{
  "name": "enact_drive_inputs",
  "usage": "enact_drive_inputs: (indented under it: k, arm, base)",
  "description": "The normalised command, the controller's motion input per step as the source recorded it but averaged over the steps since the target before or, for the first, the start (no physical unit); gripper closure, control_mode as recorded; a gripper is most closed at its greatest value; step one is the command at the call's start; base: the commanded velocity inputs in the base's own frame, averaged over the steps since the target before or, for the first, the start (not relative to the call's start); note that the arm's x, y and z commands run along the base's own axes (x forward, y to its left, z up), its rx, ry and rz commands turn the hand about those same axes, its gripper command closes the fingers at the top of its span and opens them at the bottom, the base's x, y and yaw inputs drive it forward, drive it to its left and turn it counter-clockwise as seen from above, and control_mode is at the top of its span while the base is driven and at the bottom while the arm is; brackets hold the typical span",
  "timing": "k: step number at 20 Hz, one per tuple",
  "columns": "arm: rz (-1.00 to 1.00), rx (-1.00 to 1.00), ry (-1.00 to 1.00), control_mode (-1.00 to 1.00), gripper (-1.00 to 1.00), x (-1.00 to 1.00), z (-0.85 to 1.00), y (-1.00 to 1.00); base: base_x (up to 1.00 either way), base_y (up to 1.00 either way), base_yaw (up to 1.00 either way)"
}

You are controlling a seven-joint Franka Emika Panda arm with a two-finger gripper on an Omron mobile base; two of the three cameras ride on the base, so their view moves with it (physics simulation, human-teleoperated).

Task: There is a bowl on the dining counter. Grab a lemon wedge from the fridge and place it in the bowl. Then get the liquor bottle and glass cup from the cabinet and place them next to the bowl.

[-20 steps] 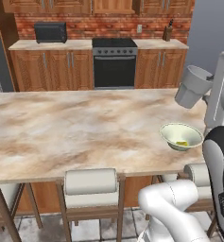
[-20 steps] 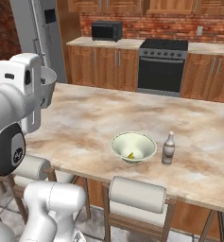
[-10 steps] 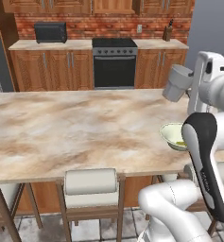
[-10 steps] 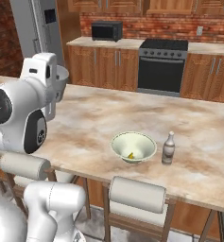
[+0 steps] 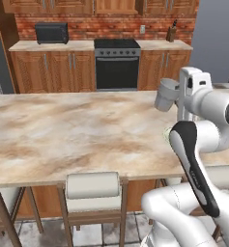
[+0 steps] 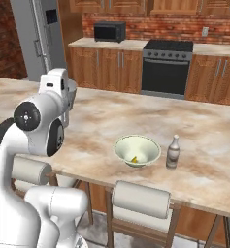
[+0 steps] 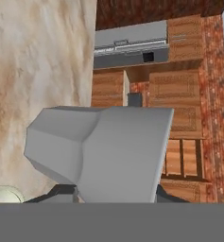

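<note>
The glass cup [image 5: 166, 95] is held in the gripper [image 7: 114, 193] above the table [image 5: 63, 135], tilted, its mouth pointing toward 1 o'clock in the left base view. The bowl [image 6: 137, 150] rests on the table, with the bottle [image 6: 172, 152] upright just beside it at 3 o'clock.

Bowls: one [image 6: 137, 150]
Bottles: one [image 6: 172, 152]
Cups: one [image 5: 166, 94]
Lemon wedges: one [image 6: 134, 159]
Desks: one [image 6: 204, 145]
Stools: three, counted in the right base view [image 6: 140, 199]
Microwaves: one [image 6: 109, 31]
Ovens: one [image 6: 166, 68]
Fridges: one [image 6: 35, 36]
</note>
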Motion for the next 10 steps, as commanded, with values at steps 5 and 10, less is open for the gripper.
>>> enact_drive_inputs:
  k: [5,10]
  arm:
    - [0.18,-0.10,0.07,-1.00,1.00,0.40,-0.73,0.01]
    - [0.42,-0.01,0.14,-1.00,1.00,0.33,-0.50,0.00]
  base:
    - [0.00,0.00,0.00]
    - [0.00,0.00,0.00]
